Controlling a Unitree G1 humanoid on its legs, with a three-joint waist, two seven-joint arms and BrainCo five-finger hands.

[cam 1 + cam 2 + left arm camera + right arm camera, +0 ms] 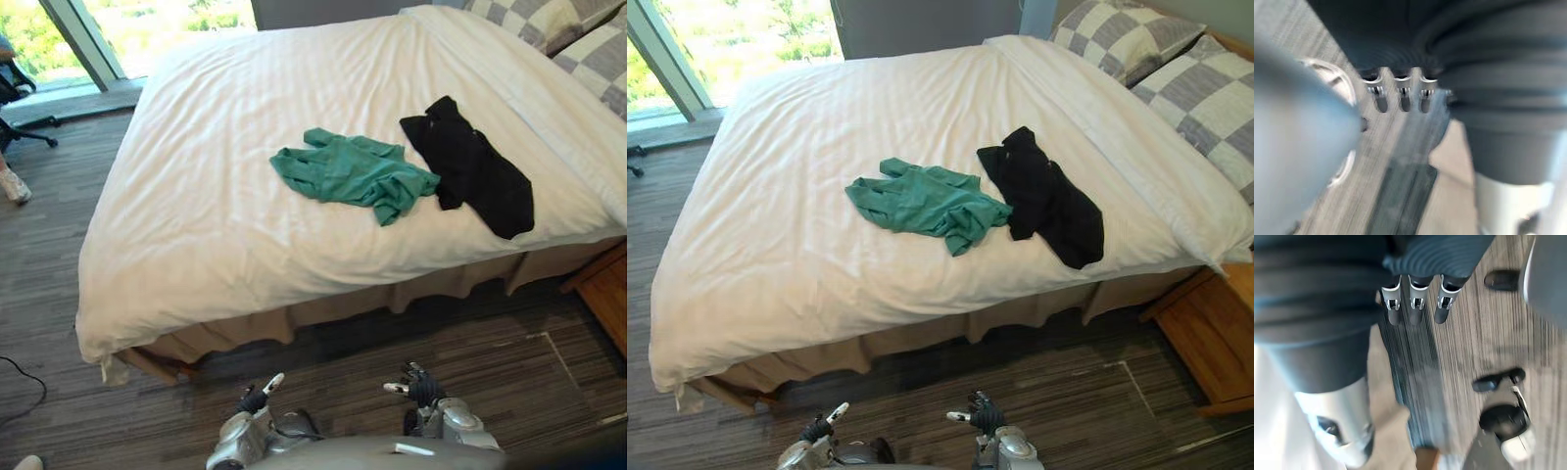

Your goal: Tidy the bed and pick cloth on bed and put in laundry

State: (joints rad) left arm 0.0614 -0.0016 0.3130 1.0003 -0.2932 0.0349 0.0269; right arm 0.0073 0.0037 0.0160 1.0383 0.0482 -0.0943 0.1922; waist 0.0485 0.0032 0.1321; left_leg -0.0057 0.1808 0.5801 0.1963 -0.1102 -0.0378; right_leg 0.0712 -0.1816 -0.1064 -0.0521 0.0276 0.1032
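Note:
A crumpled green garment [355,172] lies on the white duvet [216,196] in the middle of the bed. Just to its right, a black garment [473,166] is stretched out and touches its edge. Both my hands hang low over the floor in front of the bed, well short of the clothes. My left hand [257,395] is at the lower middle and my right hand [421,385] is beside it. In the wrist views the left fingers [1400,95] and the right fingers [1415,303] are relaxed and hold nothing.
Grey-and-white checked pillows [1136,39] lie at the head of the bed, far right. A wooden nightstand [1215,343] stands by the near right corner. A black office chair [20,98] and a person's shoe [12,184] are at the far left by the window.

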